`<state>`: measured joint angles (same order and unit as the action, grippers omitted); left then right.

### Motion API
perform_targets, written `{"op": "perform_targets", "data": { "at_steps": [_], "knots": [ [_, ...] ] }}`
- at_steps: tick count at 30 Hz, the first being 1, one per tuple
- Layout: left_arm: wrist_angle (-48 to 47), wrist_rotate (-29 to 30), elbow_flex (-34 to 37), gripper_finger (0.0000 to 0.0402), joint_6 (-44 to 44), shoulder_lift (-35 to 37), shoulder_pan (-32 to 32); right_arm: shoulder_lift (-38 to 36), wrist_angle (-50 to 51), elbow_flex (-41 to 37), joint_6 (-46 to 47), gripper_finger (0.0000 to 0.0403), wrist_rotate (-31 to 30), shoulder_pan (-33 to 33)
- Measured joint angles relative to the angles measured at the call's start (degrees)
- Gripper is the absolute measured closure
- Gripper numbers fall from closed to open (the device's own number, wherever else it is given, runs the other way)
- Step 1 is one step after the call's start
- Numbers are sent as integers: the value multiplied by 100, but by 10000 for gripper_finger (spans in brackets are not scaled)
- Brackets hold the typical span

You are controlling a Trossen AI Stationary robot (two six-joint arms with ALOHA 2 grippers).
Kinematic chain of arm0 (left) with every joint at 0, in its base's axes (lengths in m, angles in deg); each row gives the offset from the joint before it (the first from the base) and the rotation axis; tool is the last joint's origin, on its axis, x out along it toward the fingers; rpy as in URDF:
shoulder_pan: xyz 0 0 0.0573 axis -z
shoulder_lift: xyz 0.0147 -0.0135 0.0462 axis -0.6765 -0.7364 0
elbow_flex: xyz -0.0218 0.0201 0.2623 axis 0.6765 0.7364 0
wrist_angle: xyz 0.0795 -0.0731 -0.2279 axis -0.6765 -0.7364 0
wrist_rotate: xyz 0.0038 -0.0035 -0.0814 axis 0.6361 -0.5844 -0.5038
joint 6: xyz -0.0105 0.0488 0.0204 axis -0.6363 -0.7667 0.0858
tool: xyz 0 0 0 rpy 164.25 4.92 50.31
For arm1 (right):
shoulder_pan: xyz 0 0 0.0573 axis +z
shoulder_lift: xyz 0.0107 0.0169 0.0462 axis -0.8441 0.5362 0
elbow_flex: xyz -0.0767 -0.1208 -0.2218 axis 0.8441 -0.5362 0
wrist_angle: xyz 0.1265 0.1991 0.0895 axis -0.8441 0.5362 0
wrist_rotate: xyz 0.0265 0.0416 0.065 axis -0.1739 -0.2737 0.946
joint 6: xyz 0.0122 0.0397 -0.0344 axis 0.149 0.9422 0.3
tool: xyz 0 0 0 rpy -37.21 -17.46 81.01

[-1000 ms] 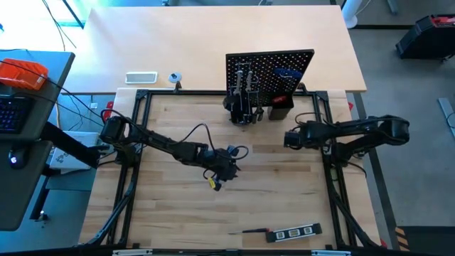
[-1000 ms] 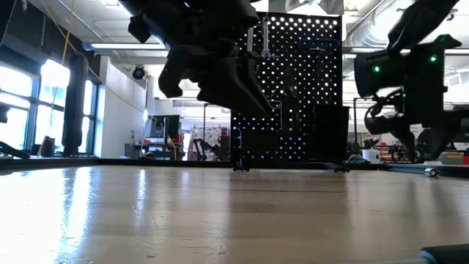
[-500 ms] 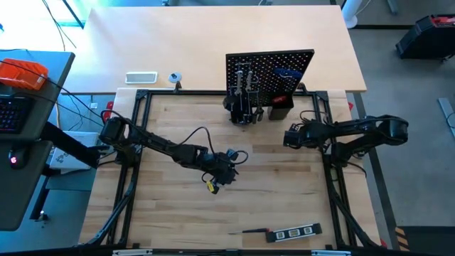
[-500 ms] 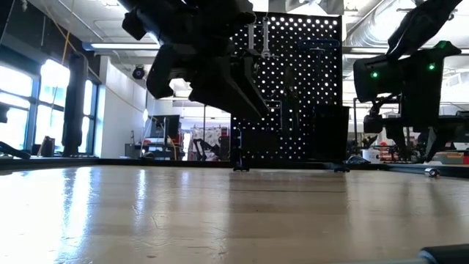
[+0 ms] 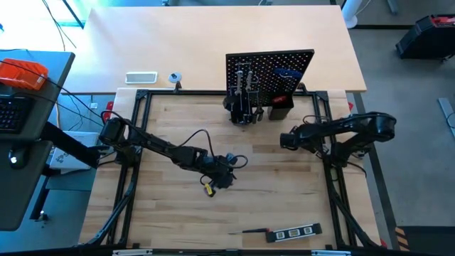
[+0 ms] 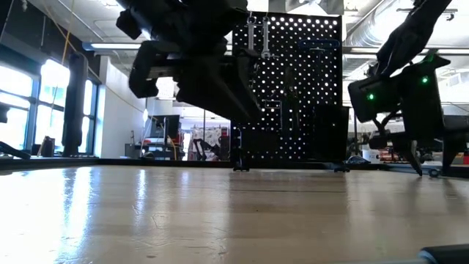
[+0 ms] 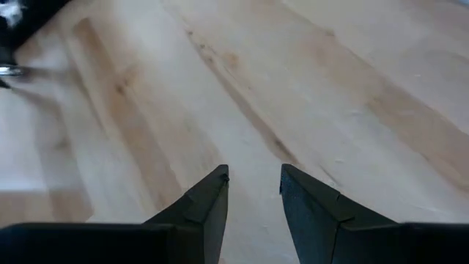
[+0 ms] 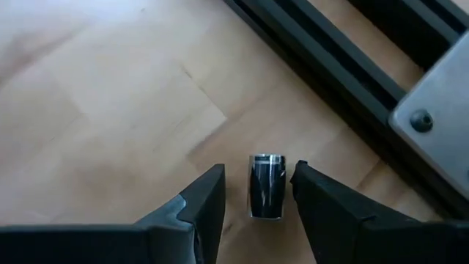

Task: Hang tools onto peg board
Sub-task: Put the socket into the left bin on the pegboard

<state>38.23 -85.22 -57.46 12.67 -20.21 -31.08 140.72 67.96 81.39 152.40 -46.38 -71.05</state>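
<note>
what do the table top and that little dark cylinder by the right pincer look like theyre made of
The pale plank table top looks like wood with a smooth, lightly sealed finish: grain streaks and board seams show. The small dark cylinder with a bright band, lying between the open right pincer's fingers, looks like glossy black metal or plastic, unclear which.

Layout, top-down
Peg board (image 5: pixel 270 69) at desk (image 5: pixel 170 227) rear centre; level (image 5: pixel 294 232) at front edge; left end effector (image 5: pixel 211 186) mid-desk, right end effector (image 5: pixel 284 141) right of it.
</note>
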Motion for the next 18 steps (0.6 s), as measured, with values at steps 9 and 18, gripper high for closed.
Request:
{"op": "perform_targets", "data": {
  "at_steps": [9, 18],
  "knots": [
    [-222, -172, 2, 282, -120, 0, -2, 325, -306, 62, -294, 258, -33, 21],
    [-274, -171, 4, 282, -104, 0, -9, 333, -435, 131, -745, 354, -145, 177]
  ]
}}
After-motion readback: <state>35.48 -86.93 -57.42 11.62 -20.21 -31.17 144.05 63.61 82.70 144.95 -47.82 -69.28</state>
